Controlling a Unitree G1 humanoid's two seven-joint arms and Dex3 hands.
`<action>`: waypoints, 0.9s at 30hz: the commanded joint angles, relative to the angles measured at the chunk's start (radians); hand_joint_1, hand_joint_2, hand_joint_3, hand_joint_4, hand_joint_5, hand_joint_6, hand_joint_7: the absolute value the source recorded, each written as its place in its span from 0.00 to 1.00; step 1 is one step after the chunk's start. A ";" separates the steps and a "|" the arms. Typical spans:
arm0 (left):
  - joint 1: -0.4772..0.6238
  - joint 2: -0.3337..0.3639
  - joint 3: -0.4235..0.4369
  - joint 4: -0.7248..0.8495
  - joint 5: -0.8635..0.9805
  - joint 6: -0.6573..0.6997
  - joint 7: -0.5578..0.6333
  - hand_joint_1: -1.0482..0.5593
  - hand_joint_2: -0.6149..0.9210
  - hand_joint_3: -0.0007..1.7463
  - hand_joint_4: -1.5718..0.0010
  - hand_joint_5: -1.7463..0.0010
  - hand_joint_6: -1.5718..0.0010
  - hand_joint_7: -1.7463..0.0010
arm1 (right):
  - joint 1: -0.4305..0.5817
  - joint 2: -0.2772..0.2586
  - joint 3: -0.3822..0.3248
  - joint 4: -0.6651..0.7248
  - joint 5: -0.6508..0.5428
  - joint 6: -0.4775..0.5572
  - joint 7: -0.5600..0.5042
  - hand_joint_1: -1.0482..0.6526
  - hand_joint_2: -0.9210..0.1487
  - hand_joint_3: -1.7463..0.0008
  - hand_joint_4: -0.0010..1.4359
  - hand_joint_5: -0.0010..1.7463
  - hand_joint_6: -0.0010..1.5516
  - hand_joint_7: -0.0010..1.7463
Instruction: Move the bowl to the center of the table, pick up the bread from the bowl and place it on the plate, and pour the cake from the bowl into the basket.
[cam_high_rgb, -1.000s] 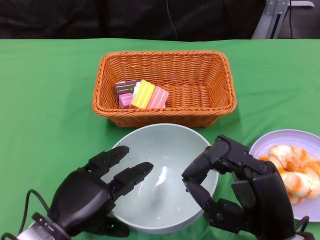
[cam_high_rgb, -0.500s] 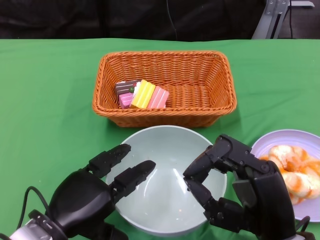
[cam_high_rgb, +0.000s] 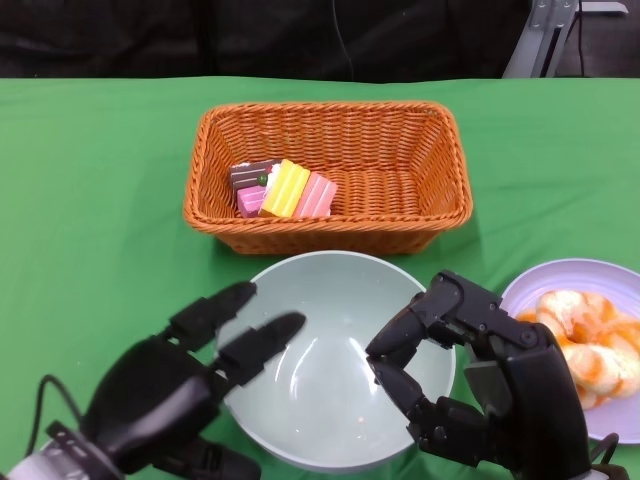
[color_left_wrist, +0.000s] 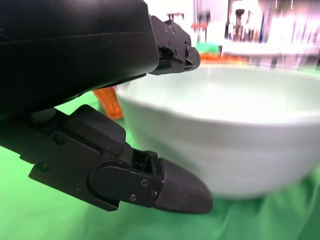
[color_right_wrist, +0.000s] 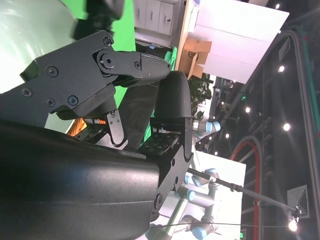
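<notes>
The pale green bowl (cam_high_rgb: 330, 370) stands level and empty on the green table, just in front of the wicker basket (cam_high_rgb: 325, 108). Pink, yellow and brown cake pieces (cam_high_rgb: 285, 188) lie in the basket's left half. The bread sits on the lilac plate (cam_high_rgb: 570, 275) at the right. My right hand (cam_high_rgb: 490, 380) hovers above the bowl's right rim, fingers curled. My left hand (cam_high_rgb: 160, 395) is spread beside the bowl's left rim and holds nothing. In the left wrist view, its fingers (color_left_wrist: 150, 182) lie close to the bowl (color_left_wrist: 225, 135) wall.
The green cloth (cam_high_rgb: 90, 200) spreads wide to the left of the basket and bowl. A dark backdrop lies beyond the table's far edge. A grey metal stand (cam_high_rgb: 540, 35) rises at the back right.
The bowl has gone from tipped toward me to level and sits a little further right. My left hand has drawn slightly back from its rim. My right hand stays above the rim.
</notes>
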 joint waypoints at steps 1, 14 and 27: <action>-0.032 -0.012 0.035 0.079 -0.056 -0.107 0.069 0.00 1.00 0.29 0.89 0.95 0.87 0.98 | 0.007 -0.007 -0.008 0.003 0.019 -0.012 0.003 0.42 0.22 0.66 0.51 0.89 0.40 0.77; -0.050 -0.079 0.050 0.157 -0.445 -0.290 -0.095 0.04 1.00 0.24 0.81 0.92 0.79 0.96 | 0.001 -0.011 -0.015 0.020 0.023 -0.025 0.006 0.43 0.25 0.62 0.51 0.88 0.40 0.78; -0.010 -0.183 0.127 0.028 -1.087 -0.218 -0.591 0.50 0.94 0.21 0.42 0.52 0.29 0.74 | -0.003 -0.004 -0.023 0.047 0.020 -0.050 0.002 0.42 0.29 0.58 0.51 0.88 0.41 0.78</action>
